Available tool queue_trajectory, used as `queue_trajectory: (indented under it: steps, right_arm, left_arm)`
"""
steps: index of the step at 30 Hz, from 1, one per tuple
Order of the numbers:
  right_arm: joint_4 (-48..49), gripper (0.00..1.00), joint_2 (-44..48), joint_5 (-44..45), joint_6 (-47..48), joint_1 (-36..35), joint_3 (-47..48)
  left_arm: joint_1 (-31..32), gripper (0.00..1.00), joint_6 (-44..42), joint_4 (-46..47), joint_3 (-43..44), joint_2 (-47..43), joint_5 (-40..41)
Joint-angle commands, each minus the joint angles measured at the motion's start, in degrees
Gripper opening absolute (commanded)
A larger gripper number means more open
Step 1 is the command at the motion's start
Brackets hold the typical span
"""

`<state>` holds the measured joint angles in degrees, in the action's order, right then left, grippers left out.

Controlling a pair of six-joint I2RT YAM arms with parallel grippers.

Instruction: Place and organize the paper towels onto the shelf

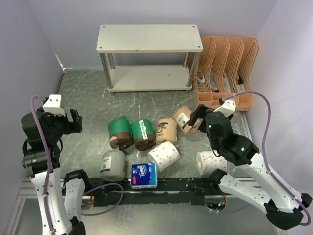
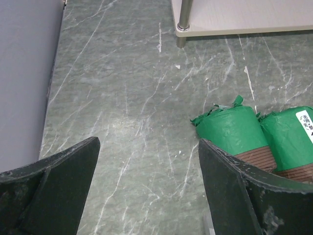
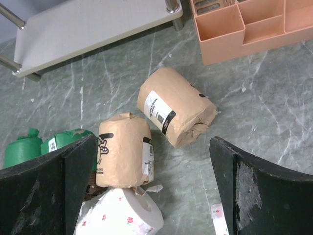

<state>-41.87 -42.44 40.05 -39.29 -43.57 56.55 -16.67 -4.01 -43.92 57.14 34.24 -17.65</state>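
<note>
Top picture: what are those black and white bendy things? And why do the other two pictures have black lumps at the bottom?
Those are two robot arms. Each ends in a gripper, a pincer with two fingers. The top picture looks down from above and behind them. The other two come from small cameras on the wrists, so the black lumps are the fingers of the left gripper and the right gripper. On the table lie paper towels: two green rolls, two tan rolls, two white rolls, a grey roll and a blue pack. Behind them stands the shelf, with nothing on it, and an orange organizer beside it. Both grippers are open and hold nothing.
</note>
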Motion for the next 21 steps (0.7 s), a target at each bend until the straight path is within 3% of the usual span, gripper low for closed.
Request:
queue_trajectory:
  steps: [1, 6, 10, 13, 18, 21]
  right_arm:
    - [-0.7, 1.00, -2.5, -0.6, 1.2, -0.1, 0.5]
    - [7.7, 1.00, -7.7, -18.7, 13.8, -0.1, -2.7]
    - [8.5, 1.00, -15.0, -21.1, 15.9, -0.2, -0.5]
    - [14.2, 1.00, -16.4, -27.6, 20.9, -0.9, -2.7]
    - [23.1, 1.00, -18.7, -34.8, 27.3, -6.1, -5.2]
    - [25.2, 1.00, -24.5, -32.2, 29.5, -12.0, -4.1]
  left_arm:
    - [-0.7, 0.94, 0.2, 1.6, -0.2, -0.1, -1.2]
    - [-0.7, 0.93, 0.1, 1.7, -0.2, 0.4, -1.4]
    - [-0.7, 0.93, 0.1, 1.7, -0.1, 0.7, -1.3]
    - [-0.7, 0.94, 0.1, 1.7, -0.2, 0.2, -1.5]
    - [-0.8, 0.94, 0.3, 1.6, -0.2, -0.3, -1.0]
    - [-0.9, 0.94, 0.2, 1.6, -0.2, -1.3, -1.3]
